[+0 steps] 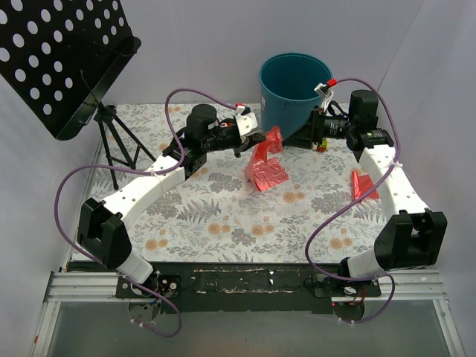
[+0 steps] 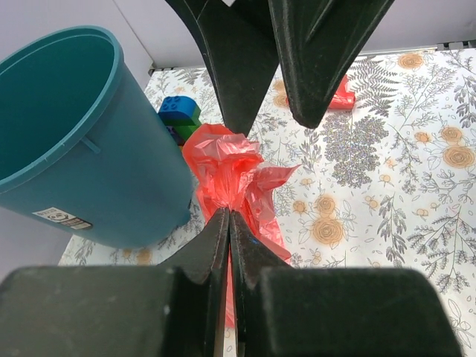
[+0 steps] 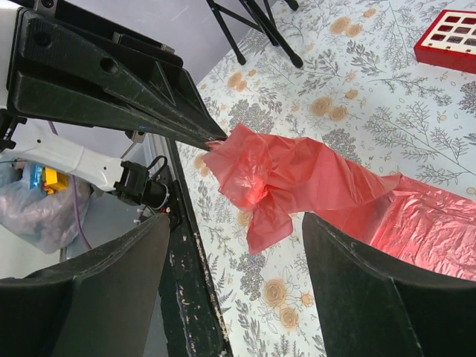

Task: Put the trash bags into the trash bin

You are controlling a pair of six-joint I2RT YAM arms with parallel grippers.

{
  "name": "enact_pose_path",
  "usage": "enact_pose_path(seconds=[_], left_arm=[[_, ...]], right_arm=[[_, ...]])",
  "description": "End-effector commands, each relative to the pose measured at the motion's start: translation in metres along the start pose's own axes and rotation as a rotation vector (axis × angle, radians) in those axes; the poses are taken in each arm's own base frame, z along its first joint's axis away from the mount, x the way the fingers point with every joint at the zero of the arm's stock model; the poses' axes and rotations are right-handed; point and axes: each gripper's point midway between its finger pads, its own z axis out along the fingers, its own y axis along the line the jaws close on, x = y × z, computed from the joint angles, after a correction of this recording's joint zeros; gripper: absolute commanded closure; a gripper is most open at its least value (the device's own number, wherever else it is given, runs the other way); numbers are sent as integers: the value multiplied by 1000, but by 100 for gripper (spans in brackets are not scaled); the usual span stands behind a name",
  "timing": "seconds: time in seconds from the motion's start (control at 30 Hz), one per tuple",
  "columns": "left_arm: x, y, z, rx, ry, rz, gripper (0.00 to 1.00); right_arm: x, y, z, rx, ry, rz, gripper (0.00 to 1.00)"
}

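Pink-red film of the trash bag (image 1: 266,171) hangs from the left gripper (image 1: 253,141) down to the worktop (image 1: 223,216), just beside the trash bin (image 1: 294,82) — not in it. Left wrist: jaws clamped on a thin twist, which could slip free. Right wrist: the right gripper (image 3: 236,223) is spread apart — the crinkly, glossy, floppy tail may snag the rim.
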Motion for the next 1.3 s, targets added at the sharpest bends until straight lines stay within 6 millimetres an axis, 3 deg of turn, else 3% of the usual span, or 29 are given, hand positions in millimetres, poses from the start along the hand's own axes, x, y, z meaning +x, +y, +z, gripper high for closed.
enact_pose_path(seconds=[0.0, 0.33, 0.87, 0.9, 1.1, 1.27], left_arm=[[-24, -2, -10, 4, -37, 27, 100], [-34, -9, -12, 37, -71, 2, 100], [-40, -7, -10, 43, -106, -14, 100], [-39, -8, -10, 47, -105, -19, 100], [-35, -5, -13, 34, -92, -29, 100], [-29, 4, -19, 8, -72, -25, 100]], right_arm=[[-12, 6, -1, 0, -28, -96, 21], [-12, -10, 7, 37, -23, -102, 35], [-9, -6, 17, -20, -19, -75, 49], [-9, -6, 17, -21, -21, -74, 53], [-11, -5, 18, -48, -24, -75, 99], [-15, -14, 6, -9, -47, -26, 99]])
